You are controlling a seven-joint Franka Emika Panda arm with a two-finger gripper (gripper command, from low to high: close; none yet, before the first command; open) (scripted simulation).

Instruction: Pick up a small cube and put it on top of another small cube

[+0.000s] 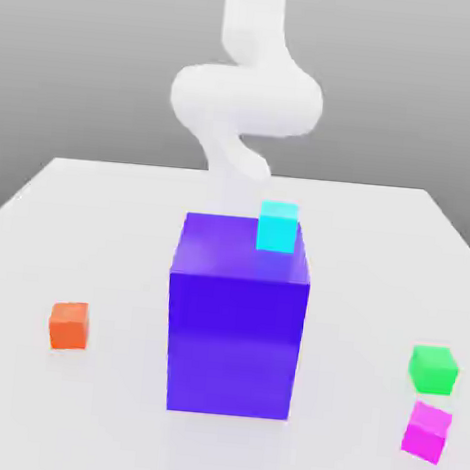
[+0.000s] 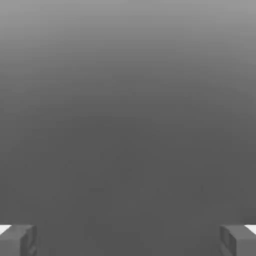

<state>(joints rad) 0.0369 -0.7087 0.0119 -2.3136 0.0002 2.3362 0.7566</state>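
Cyan cube (image 1: 277, 229) is up on the big blue box (image 1: 235, 329), close to the box top's edge on the exterior view's right, and roughly halfway between its front and back edges. Can't say which small cube the job is really about, so here's where the rest are too. The box itself stands upright around the middle of the table (image 1: 110, 223), between the table's left and right edges.

Out from there, the orange cube (image 1: 68, 326) is on the table toward the exterior view's left edge, well apart from the box. Over by the exterior view's right edge you've got the green cube (image 1: 433, 370), with the magenta cube (image 1: 426, 432) just beside it and closer to the table's front edge. Magenta is turned at a different angle from green. All of them are single cubes, so no stack of two small ones.

As for the arm (image 1: 247, 100), it's pale, almost blown out white, and comes down from the top of the exterior view past the table's back edge. There's a fat joint lying sideways, then a bent bit dropping behind the box. Gripper (image 2: 128, 241) is spread wide, one finger at each side of the hand view, nothing pinched between them, just plain grey there.
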